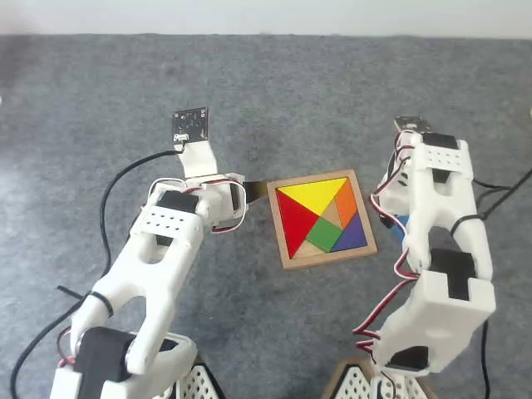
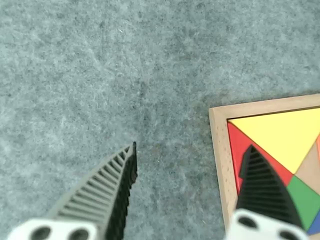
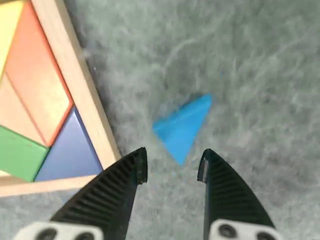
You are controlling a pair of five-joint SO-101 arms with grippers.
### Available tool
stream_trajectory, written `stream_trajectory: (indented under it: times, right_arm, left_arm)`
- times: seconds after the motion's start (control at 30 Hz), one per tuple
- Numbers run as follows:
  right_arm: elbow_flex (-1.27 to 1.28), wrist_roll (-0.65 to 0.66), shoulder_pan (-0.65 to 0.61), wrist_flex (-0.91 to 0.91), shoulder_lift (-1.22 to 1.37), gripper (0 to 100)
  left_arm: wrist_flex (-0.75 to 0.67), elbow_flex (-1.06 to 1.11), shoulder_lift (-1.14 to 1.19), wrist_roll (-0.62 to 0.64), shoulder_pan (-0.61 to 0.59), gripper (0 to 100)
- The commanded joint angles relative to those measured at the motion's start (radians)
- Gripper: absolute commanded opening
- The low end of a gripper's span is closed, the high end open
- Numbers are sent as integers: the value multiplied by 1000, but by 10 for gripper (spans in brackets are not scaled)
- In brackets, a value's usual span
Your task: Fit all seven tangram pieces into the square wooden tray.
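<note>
Right tool (image 3: 172,160), jaws apart and empty, hangs by the blue triangle (image 3: 182,127), lying on the bench (image 1: 249,100) right of the tray (image 1: 328,258); we count five coloured pieces (image 1: 312,198) seated, this one left. Left tool (image 2: 190,146) gapes wide, empty.
</note>
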Motion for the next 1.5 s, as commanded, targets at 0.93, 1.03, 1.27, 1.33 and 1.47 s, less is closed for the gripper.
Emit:
stream_trajectory:
  times: [0.93,1.03,1.27,1.33,1.47]
  right_arm:
    - [-92,26,18,-44,101,91]
    - [-106,26,19,-16,45,93]
    - [-107,-68,-2,-16,-8,147]
    - [-107,-198,-7,-24,16,181]
    - [-144,-370,-5,-24,82,230]
  left_arm:
    - [0,-24,-37,-11,2,317]
    - [0,-24,-37,-11,2,317]
    - [0,-24,-37,-11,2,317]
    - [0,-24,-37,-11,2,317]
    - [0,-24,-37,-11,2,317]
